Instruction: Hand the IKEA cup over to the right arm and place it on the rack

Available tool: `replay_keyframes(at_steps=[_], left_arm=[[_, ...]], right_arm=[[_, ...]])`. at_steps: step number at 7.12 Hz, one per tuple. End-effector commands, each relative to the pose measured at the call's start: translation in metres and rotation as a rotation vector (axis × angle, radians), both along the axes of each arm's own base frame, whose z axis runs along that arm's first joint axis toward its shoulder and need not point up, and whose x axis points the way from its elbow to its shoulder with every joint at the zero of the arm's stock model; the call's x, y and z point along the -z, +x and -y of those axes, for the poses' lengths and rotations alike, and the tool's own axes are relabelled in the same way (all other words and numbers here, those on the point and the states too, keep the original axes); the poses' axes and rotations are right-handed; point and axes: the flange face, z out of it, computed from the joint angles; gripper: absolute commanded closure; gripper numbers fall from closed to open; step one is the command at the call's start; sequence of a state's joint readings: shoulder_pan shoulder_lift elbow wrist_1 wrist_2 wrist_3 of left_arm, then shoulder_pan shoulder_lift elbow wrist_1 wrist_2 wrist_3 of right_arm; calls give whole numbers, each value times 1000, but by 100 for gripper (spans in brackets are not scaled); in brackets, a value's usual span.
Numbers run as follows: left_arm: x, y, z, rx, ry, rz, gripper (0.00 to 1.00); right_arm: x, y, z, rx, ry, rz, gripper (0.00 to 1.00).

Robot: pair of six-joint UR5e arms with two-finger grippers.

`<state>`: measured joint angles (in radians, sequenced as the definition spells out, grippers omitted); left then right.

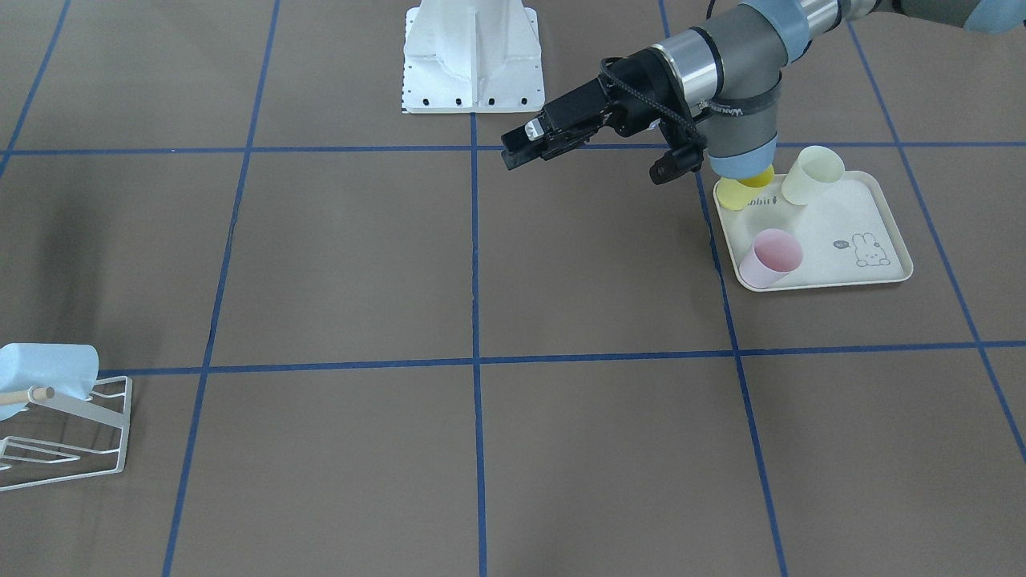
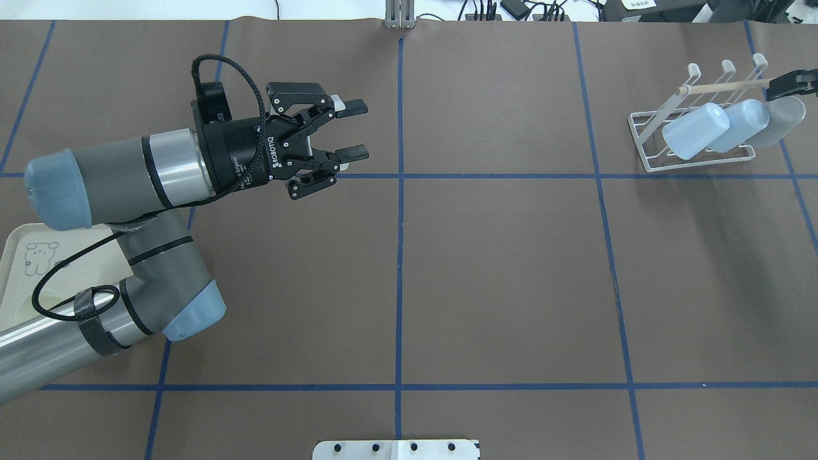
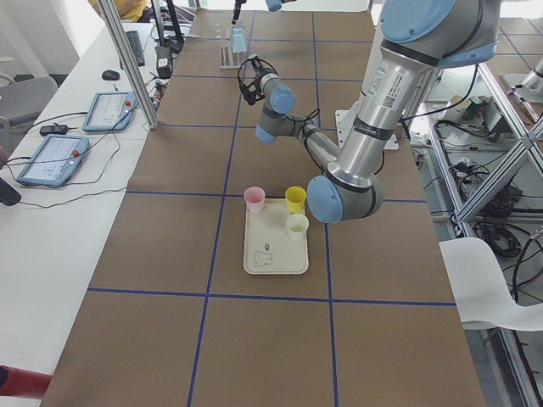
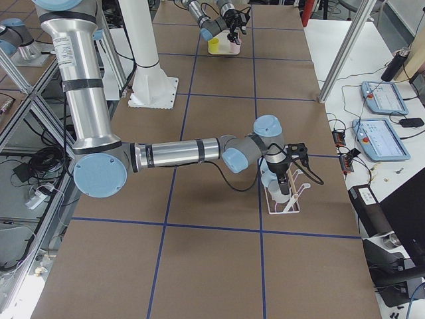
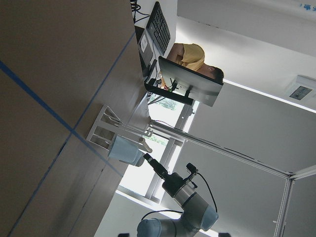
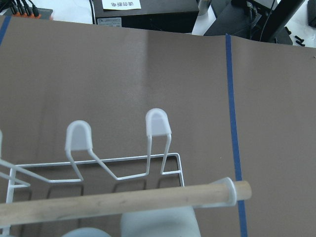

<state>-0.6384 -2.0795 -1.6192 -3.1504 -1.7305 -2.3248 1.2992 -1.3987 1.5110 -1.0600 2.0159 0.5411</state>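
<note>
Overhead: the rack holds three cups lying slanted on its prongs: two blue cups and, outermost, the grey cup. The wooden dowel runs above all three. The right gripper is at the dowel's outer end, just above the grey cup. The frame edge cuts most of it off, so I can't tell its jaw opening or whether it holds anything. The left gripper is well apart from the rack, jaws spread wide with nothing in them. Brown table with blue tape lines lies between it and the rack. The rack sits near the table's far edge.

Front: the tray is at the opposite end from the rack. It carries a pink cup, a yellow cup and a cream cup. The yellow cup is partly hidden under the left arm. The rack is cut by the frame edge.

Left side: the tray cups stand upright. Pink and yellow are at the tray's rack-side end, cream just in front of yellow.

Right side: the right arm stretches low to the rack. The rack is close to the table edge on the side of the bench with the tablets.

Left wrist: the rack is far off, with the right gripper's tip just beside a cup.

Right wrist: the dowel runs across the bottom, with two capped prongs beyond it and a cup rim under it (its own jaws don't show here).
</note>
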Motion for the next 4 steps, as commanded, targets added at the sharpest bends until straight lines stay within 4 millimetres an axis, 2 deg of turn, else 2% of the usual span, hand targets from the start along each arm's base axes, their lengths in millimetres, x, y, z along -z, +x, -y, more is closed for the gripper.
replay_keyframes(at_steps=[1, 2, 3, 4], left_arm=[[-5, -4, 3, 50, 65, 42, 33], [-31, -12, 4, 105, 111, 114, 33], [-71, -30, 10, 193, 185, 239, 34], [-105, -50, 20, 228, 282, 391, 34]], right_arm=[[21, -1, 0, -9, 26, 24, 1], [53, 0, -8, -45, 35, 83, 1], [79, 0, -24, -49, 27, 161, 1], [88, 4, -42, -63, 25, 190, 1]])
